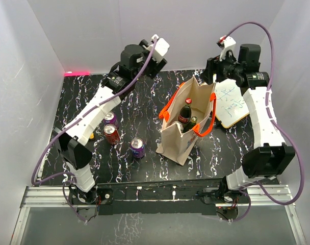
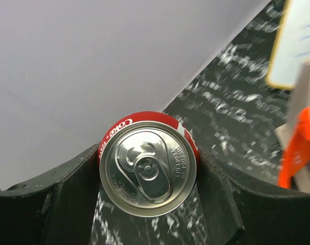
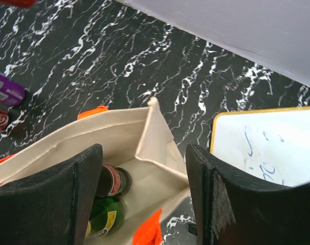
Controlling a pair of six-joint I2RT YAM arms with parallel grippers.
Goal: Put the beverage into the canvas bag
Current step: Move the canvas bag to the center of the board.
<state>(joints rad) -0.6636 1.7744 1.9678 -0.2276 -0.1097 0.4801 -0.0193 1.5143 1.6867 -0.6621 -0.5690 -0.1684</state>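
A red Coke can (image 2: pixel 147 163) with a sealed silver lid is clamped in the left gripper (image 2: pixel 147 171), raised behind and left of the bag (image 1: pixel 176 140). The right gripper (image 3: pixel 144 158) hangs released over the bag's open mouth. The beige, orange-handled bag stands upright with two bottles (image 1: pixel 185 113) inside.

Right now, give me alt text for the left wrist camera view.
A red cola can, silver top facing the camera, is gripped between the black jaws of the left gripper. Behind are a grey wall, the black marbled table, the orange handle of the canvas bag and a whiteboard.
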